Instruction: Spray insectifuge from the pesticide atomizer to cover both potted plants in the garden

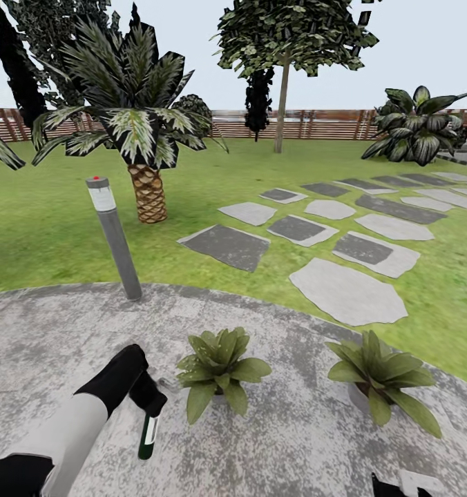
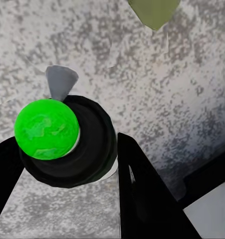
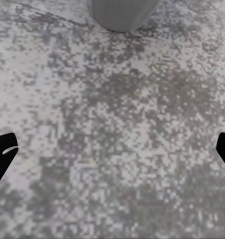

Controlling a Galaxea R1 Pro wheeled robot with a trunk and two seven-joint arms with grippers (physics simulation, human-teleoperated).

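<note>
left black claw (image 1: pixel 149 407) clamped on slim dark-green white-labelled atomizer bottle (image 1: pixel 148 436), bright green tip (image 2: pixel 46 128) facing its camera | just beside it: olive-leaf potted plant (image 1: pixel 218 369); second one (image 1: pixel 382 378) farther right | right claw (image 3: pixel 112 152) spread wide above speckled grey patio (image 1: pixel 296 442)

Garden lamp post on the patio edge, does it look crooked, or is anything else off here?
Yes. The grey lamp post leans noticeably away from the palm instead of standing upright. Both potted plants sit upright on the paving; nothing looks spilled.
</note>
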